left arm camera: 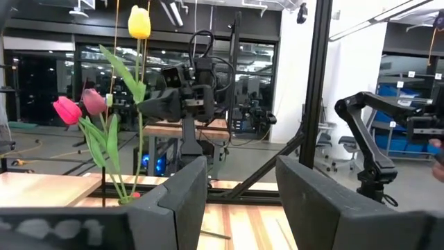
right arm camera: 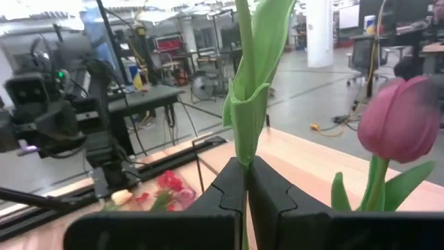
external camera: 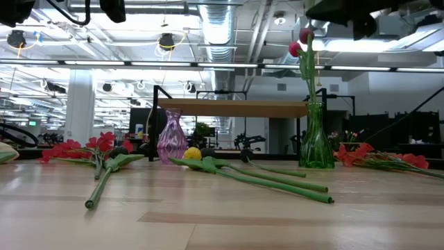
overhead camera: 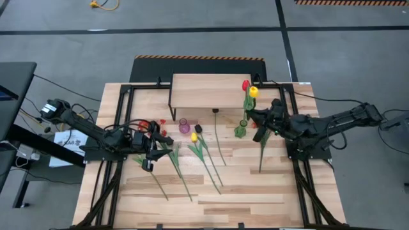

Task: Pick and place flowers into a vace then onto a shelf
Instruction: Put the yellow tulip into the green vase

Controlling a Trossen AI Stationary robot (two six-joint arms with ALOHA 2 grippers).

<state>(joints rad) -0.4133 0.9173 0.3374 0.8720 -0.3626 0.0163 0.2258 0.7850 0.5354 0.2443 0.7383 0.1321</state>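
The task is only partly done. The green vase (overhead camera: 240, 131) stands on the table just in front of the shelf's (overhead camera: 204, 91) right end, and it already holds some tulips: a red one (overhead camera: 245, 84) and a pink one (right arm camera: 402, 118) show above it. The right gripper (right arm camera: 247, 182) is over this vase with its jaws pressed together on a green stem (right arm camera: 244, 90), the stem of the yellow tulip (overhead camera: 254, 92), and I judge that it is putting this flower in with the others (whether the stem end is already inside the glass, I cannot tell).

Much is left. The purple vase (external camera: 171, 144) stands empty near the middle of the table. Several flowers lie flat on the wood: another yellow tulip (external camera: 193, 154), a dark one (overhead camera: 198, 128), and orange-red sprays (external camera: 73, 148) at the left side. More red blossoms (external camera: 388, 159) lie at the right.

The left gripper (left arm camera: 239, 201) waits at the left side of the table, jaws spread and holding nothing. The shelf is bare, so no vase is placed on it yet.
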